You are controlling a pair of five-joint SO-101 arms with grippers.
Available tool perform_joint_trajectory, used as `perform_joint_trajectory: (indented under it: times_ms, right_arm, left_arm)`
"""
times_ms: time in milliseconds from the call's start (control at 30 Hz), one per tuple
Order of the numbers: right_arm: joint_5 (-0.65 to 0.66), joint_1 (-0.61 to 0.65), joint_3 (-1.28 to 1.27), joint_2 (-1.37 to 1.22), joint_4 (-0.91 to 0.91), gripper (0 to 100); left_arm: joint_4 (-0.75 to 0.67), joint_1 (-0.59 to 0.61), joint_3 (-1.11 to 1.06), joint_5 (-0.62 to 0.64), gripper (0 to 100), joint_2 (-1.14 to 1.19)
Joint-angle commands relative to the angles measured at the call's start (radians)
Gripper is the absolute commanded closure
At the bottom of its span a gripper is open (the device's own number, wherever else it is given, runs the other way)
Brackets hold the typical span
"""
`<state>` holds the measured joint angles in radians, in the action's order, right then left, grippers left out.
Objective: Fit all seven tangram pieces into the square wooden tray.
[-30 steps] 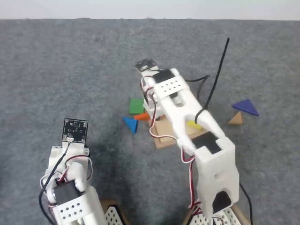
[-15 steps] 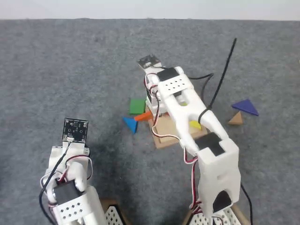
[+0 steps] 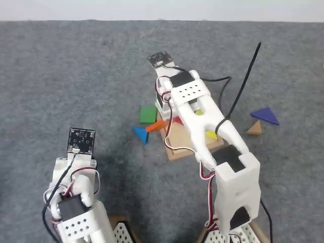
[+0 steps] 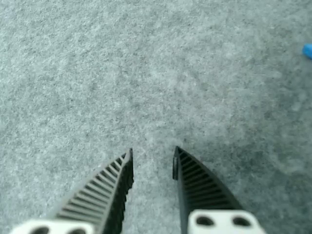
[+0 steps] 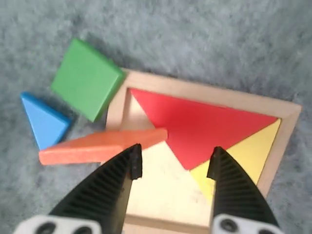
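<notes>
The square wooden tray (image 5: 219, 97) holds a red triangle (image 5: 195, 129) and a yellow triangle (image 5: 243, 153). An orange piece (image 5: 97, 146) lies tilted across the tray's rim, one end inside. A green square (image 5: 85, 80) and a blue triangle (image 5: 44, 122) rest on the carpet beside the tray. My right gripper (image 5: 175, 163) hangs open over the tray floor, near the orange piece's inner end. In the high view a purple triangle (image 3: 265, 115) and a wood-coloured triangle (image 3: 254, 127) lie right of the tray (image 3: 177, 151). My left gripper (image 4: 152, 163) is open over bare carpet.
Grey carpet covers the table. The right arm (image 3: 202, 121) stretches over the tray and hides much of it from above. The left arm (image 3: 76, 202) sits at the near left, well away from the pieces. A blue sliver (image 4: 308, 50) shows at the left wrist view's edge.
The right arm's wrist has drawn a little toward the far side, uncovering more of the tray and the orange piece. The left arm has stayed still.
</notes>
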<state>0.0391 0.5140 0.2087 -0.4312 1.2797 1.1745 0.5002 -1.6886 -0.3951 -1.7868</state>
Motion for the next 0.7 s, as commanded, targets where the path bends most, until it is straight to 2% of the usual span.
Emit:
perform_joint_trajectory:
  times_ms: [0, 200, 400, 500, 667]
  right_arm:
    - [-0.014, 0.036, 0.028, 0.097, -0.07, 78.6]
    - [-0.008, 0.136, 0.026, 0.031, -0.111, 78.6]
    - [-0.005, 0.139, 0.006, -0.019, -0.038, 78.6]
    - [-0.025, 0.131, -0.057, 0.038, -0.047, 78.6]
    - [-0.043, 0.128, -0.281, 0.2, -0.17, 78.6]
  left_arm:
    - [-0.012, 0.002, 0.007, -0.006, 87, -0.006]
    - [-0.012, 0.002, 0.007, -0.006, 87, -0.006]
    - [-0.012, 0.002, 0.007, -0.006, 87, -0.006]
    - [-0.012, 0.002, 0.007, -0.006, 87, -0.006]
    - [-0.012, 0.002, 0.007, -0.006, 87, -0.006]
